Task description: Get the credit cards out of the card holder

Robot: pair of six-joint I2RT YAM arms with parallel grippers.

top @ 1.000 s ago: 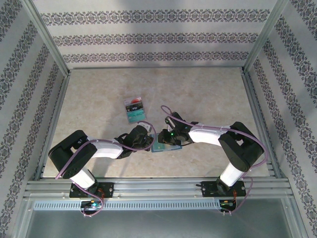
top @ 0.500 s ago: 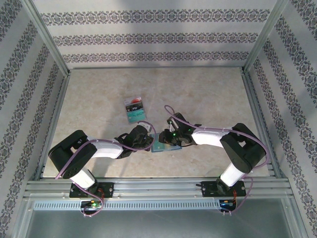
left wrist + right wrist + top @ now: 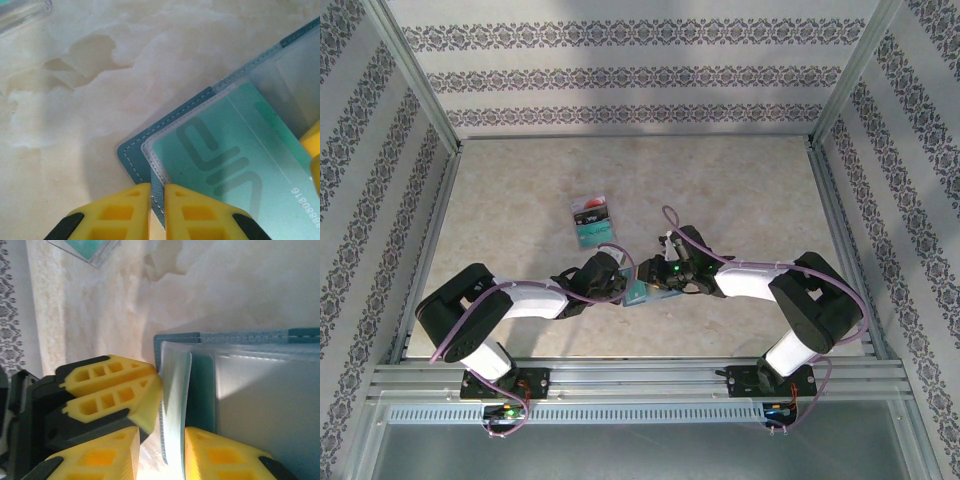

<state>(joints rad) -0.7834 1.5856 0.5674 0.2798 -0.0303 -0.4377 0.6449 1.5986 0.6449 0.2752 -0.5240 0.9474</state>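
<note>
Pinching the card holder (image 3: 131, 159) shut — left claw (image 3: 157, 194); right claw (image 3: 162, 440), parted, straddles its clear pocket edge (image 3: 175, 390).

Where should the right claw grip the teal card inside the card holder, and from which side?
Take the teal card by the short edge farthest from the left claw, which clamps the card holder's stitched corner. The clear pocket looks seamed shut at that corner, so likely come from the opposite end, low and flat, one finger above and one below the thin card.
</note>
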